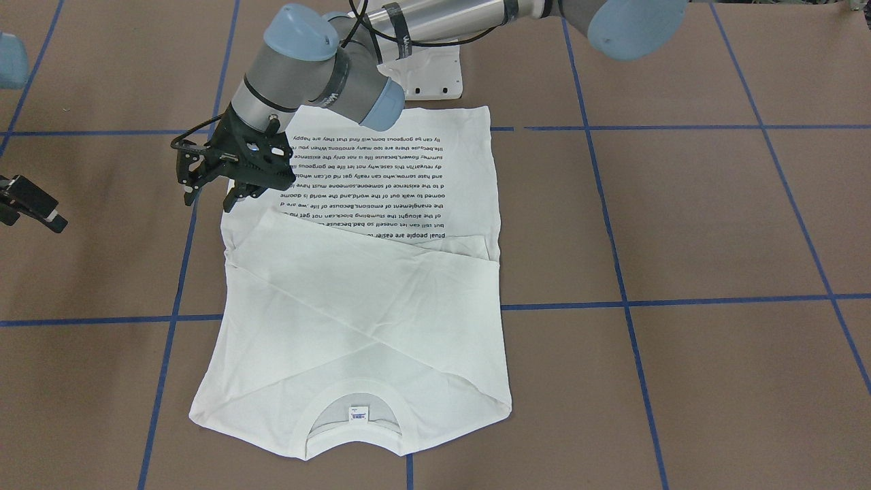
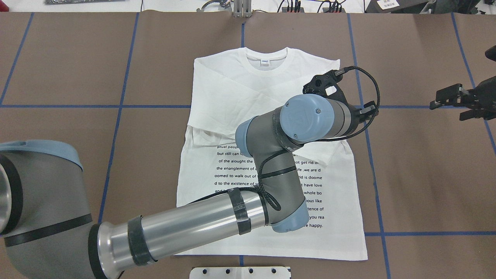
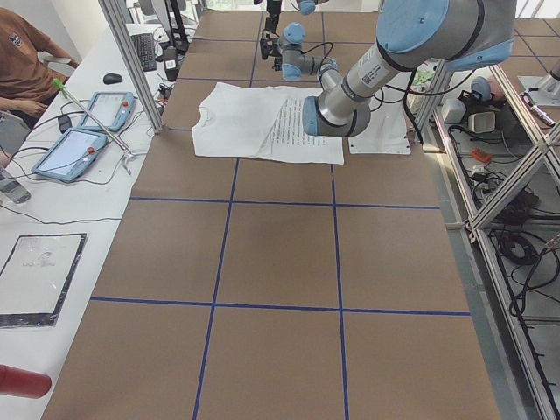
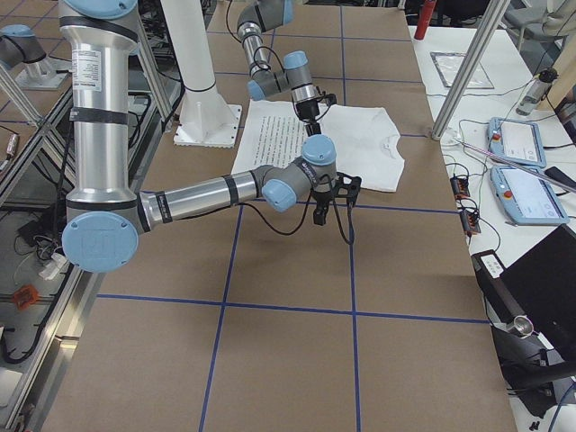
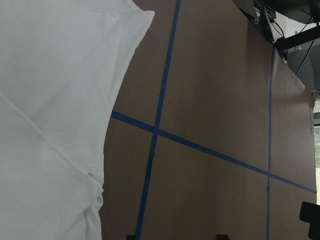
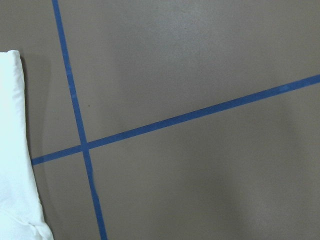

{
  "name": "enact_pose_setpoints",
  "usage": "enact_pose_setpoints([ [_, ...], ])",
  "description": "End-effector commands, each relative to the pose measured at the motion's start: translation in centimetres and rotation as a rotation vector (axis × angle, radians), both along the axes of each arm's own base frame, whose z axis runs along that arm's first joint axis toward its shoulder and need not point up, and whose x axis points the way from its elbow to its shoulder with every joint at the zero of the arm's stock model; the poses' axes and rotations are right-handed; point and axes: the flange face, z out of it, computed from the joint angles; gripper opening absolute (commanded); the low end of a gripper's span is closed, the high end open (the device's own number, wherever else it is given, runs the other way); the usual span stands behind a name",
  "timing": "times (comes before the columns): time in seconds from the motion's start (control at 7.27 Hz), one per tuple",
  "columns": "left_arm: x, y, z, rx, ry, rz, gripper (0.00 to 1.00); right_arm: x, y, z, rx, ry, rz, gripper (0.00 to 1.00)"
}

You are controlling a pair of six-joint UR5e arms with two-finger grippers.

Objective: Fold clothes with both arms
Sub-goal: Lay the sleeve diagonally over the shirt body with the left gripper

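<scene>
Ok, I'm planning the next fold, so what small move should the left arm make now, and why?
Probably pull the left hand back across to its own side. It hangs open and empty over the T-shirt's right edge, both sleeves already lie crossed on the chest, and its arm covers the printed half the next fold needs.

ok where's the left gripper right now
In the front-facing view the left gripper hangs upper left, over the T-shirt's edge beside the printed text, on the robot's right side of the shirt.
</scene>
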Motion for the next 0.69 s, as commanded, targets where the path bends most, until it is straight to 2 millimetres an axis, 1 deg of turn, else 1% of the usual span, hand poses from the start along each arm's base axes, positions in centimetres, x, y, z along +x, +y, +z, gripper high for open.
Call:
enact_pose_setpoints([
  [0.0, -4.6, 0.2, 4.2, -0.010, -0.069, -0.004, 0.62, -1.3, 1.6, -3.0, -0.089, -0.071, 0.080, 1.00],
  [0.14, -8.4, 0.1, 6.8, 0.039, -0.119, 0.052, 0.62, -3.0, 2.2, -3.5, -0.136, -0.091, 0.103, 1.00],
  [0.28, -12.2, 0.6, 9.7, 0.066, -0.145, 0.060, 0.62, -4.9, 3.4, -4.7, -0.149, -0.090, 0.114, 0.99],
  [0.41, -15.8, 2.1, 13.1, 0.082, -0.141, 0.056, 0.61, -7.2, 5.0, -6.2, -0.173, -0.099, 0.130, 0.99],
  [0.55, -18.4, 3.0, 14.7, 0.073, -0.156, 0.053, 0.61, -10.3, 7.9, -7.2, -0.212, -0.091, 0.155, 0.99],
])
